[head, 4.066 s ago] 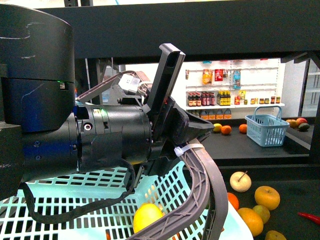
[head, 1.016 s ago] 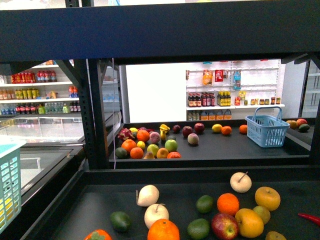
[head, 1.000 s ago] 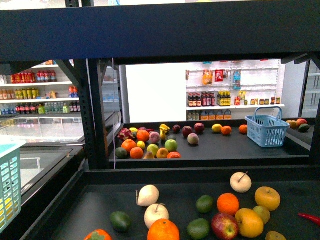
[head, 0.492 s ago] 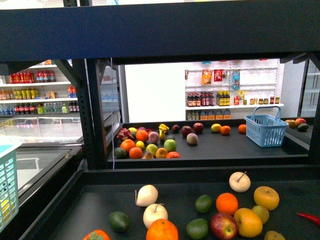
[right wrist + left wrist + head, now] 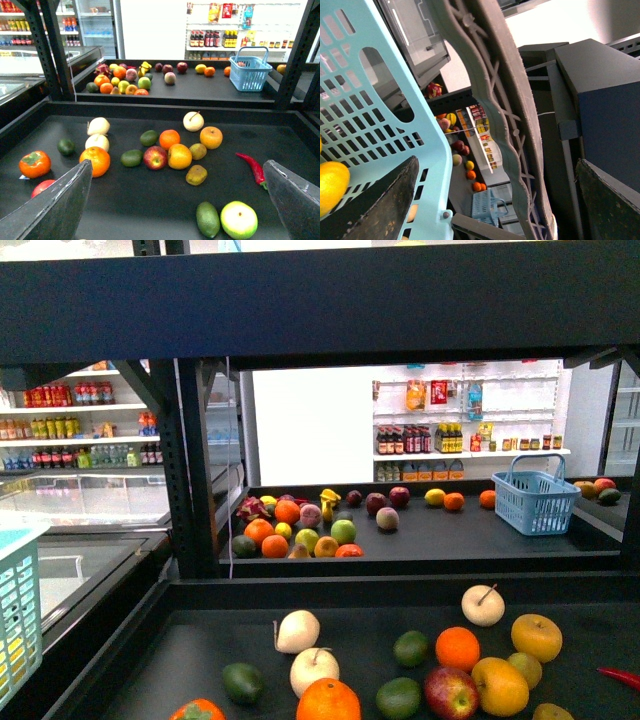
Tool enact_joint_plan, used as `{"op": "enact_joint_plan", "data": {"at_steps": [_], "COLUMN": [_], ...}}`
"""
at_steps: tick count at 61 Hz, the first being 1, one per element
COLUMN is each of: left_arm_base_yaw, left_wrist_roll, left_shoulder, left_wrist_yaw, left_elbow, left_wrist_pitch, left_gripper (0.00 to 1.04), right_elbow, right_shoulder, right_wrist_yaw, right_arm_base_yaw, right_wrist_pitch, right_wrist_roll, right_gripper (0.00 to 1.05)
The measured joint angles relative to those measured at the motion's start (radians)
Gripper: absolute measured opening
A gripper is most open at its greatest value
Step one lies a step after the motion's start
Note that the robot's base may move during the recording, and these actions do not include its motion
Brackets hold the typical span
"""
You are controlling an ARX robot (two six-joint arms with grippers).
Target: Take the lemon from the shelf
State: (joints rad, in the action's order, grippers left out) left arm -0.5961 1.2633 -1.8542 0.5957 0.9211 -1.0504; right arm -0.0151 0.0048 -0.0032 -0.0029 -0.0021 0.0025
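Front view: neither arm shows. Shelf (image 5: 190, 490) fills the frame, with a black deck above, a near deck of loose fruit below and a farther deck behind it. Cyan basket (image 5: 18, 620) juts in at the left edge, beside the shelf and off its decks. Yellow shows through its mesh, low down.

Left wrist view: basket (image 5: 365, 100) wall close to the lens, grey handle (image 5: 505, 100) arching past it. Lemon (image 5: 331, 185) sits at the frame edge against the mesh and appears to lie inside the basket; it is cut off by the frame. Left end effector (image 5: 495, 210) is released: jaws spread wide, one finger (image 5: 385, 205) against the basket wall side, the other well apart. The handle runs through the gap; I cannot tell whether it touches either finger.

Right wrist view: right end effector (image 5: 175, 210) is released, jaws wide, nothing between them, hovering over the near deck of the shelf (image 5: 125, 200). Fruit on that deck:
- orange (image 5: 94, 161) just beside a pale round fruit
- apple (image 5: 155, 157) between a green fruit and a yellow-orange one
- chili (image 5: 252, 167) lying alone towards the right
- pale stemmed fruit (image 5: 193, 121) farther back

Farther deck: clustered fruit at left, blue basket (image 5: 251, 73) at right.
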Motion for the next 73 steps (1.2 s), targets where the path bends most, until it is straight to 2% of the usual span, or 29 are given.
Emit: {"op": "enact_joint_plan", "data": {"at_steps": [13, 21, 29, 35, 37, 40, 44, 49, 54, 62, 73], "left_arm_base_yaw": [0.047, 0.108, 0.166, 0.216, 0.236, 0.283, 0.400, 0.563, 0.589, 0.592, 0.594], "left_wrist_roll": [-0.273, -0.573, -0.794, -0.902, -0.968, -1.065, -1.171, -1.221, -1.240, -1.247, -1.252], "left_shoulder": [0.220, 0.433, 0.645, 0.813, 0.884, 0.989, 1.173, 1.385, 1.542, 1.605, 1.740], "left_wrist_yaw": [-0.109, -0.245, -0.331, -0.359, -0.313, -0.325, -0.432, -0.570, -0.591, -0.595, -0.596], "left_elbow": [-0.044, -0.085, -0.166, -0.227, -0.277, -0.342, -0.447, -0.571, -0.679, -0.742, -0.789], "left_wrist_pitch": [0.332, 0.626, 0.819, 0.911, 0.850, 0.816, 0.879, 0.969, 0.993, 0.986, 1.070], "left_gripper": [0.97, 0.97, 0.97, 0.96, 0.90, 0.81, 0.67, 0.49, 0.31, 0.04, 0.03], "right_elbow": [0.000, 0.000, 0.000, 0.000, 0.000, 0.000, 0.000, 0.000, 0.000, 0.000, 0.000], "right_shoulder": [0.000, 0.000, 0.000, 0.000, 0.000, 0.000, 0.000, 0.000, 0.000, 0.000, 0.000], "right_wrist_yaw": [0.000, 0.000, 0.000, 0.000, 0.000, 0.000, 0.000, 0.000, 0.001, 0.000, 0.001], "right_arm_base_yaw": [0.000, 0.000, 0.000, 0.000, 0.000, 0.000, 0.000, 0.000, 0.000, 0.000, 0.000], "right_wrist_pitch": [0.000, 0.000, 0.000, 0.000, 0.000, 0.000, 0.000, 0.000, 0.000, 0.000, 0.000], "right_wrist_roll": [0.000, 0.000, 0.000, 0.000, 0.000, 0.000, 0.000, 0.000, 0.000, 0.000, 0.000], "right_gripper": [1.02, 1.02, 1.02, 1.02, 1.02, 1.02, 1.02, 1.02, 1.02, 1.02, 1.02]}}
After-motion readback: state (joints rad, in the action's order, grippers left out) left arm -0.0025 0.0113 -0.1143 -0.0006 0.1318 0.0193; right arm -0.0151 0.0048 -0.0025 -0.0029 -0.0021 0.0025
